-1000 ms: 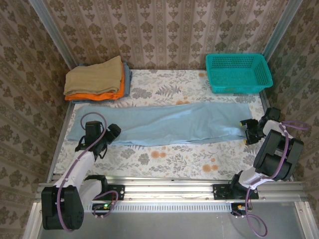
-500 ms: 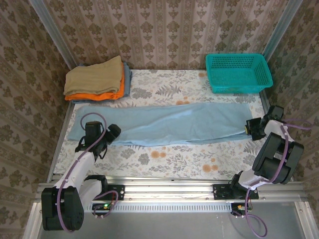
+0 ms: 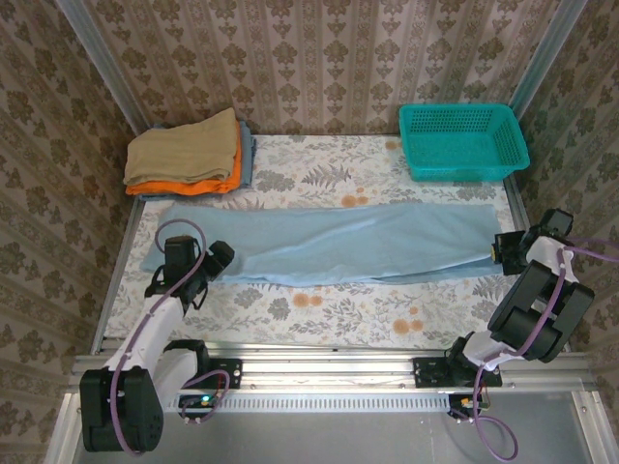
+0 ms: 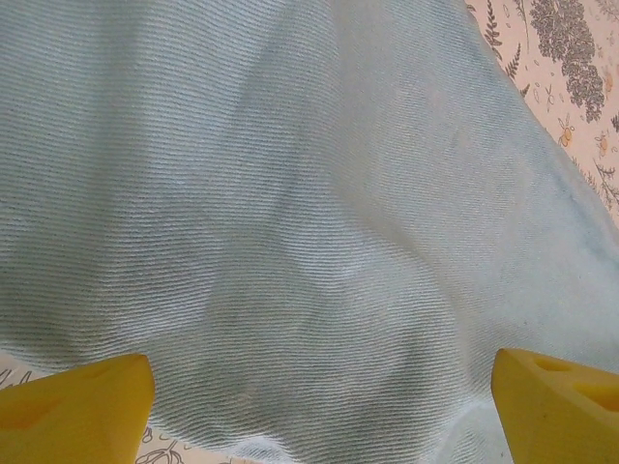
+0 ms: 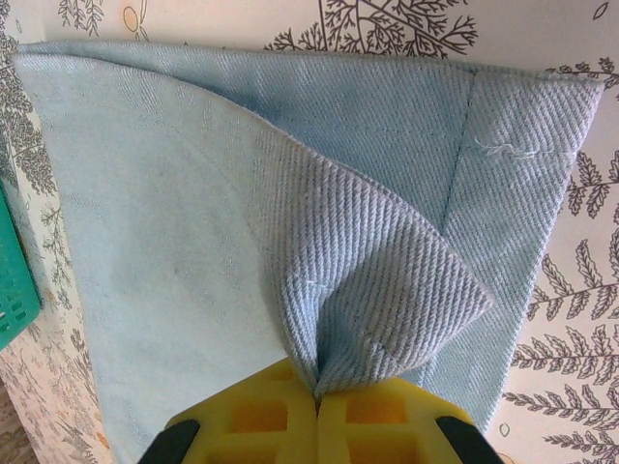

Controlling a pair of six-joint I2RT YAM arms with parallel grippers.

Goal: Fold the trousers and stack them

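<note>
At table (image 3: 319, 309) right edge | right hand (image 5: 317, 401) clamps trousers (image 3: 338, 246) | left hand (image 3: 215, 259) apart | basket (image 3: 455, 108), folded pile (image 3: 184, 155) beyond

Top camera looks down over whole table (image 3: 329, 307); wrist cameras close above trousers (image 3: 334, 246), shared.

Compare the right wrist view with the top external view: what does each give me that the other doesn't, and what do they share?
Right wrist: the right gripper shut, its yellow pads pinching a raised fold at the hemmed corner of the trousers, with the stitching visible. Top external: the trousers' full length stretched across the table, the left gripper over their other end, and the tan folded garment stacked on the orange folded garment. Shared: the trousers, the floral table surface, and the teal basket.
</note>
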